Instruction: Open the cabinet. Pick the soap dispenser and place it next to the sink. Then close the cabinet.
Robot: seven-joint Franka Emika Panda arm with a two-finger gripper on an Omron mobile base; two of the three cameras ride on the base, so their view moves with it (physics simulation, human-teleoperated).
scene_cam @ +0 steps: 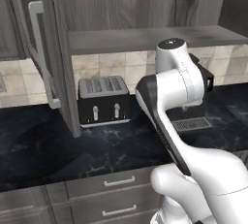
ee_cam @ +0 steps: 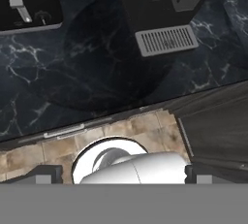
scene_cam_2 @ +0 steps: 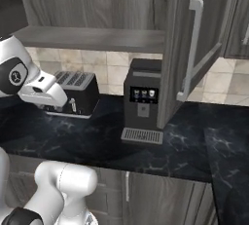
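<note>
The cabinet stands open. Its left door swings out toward me with its silver bar handle, and its right door hangs open with its handle. The visible part of the cabinet floor is bare. The soap dispenser and the sink are out of view. My gripper is open, its two dark fingertips wide apart with nothing between them. It hangs above the counter, below the cabinet, looking down at the black marble top.
A black and silver toaster sits on the counter under the cabinet's left side. A dark coffee machine with a slotted drip tray stands to its right. Drawers with short handles run under the counter.
</note>
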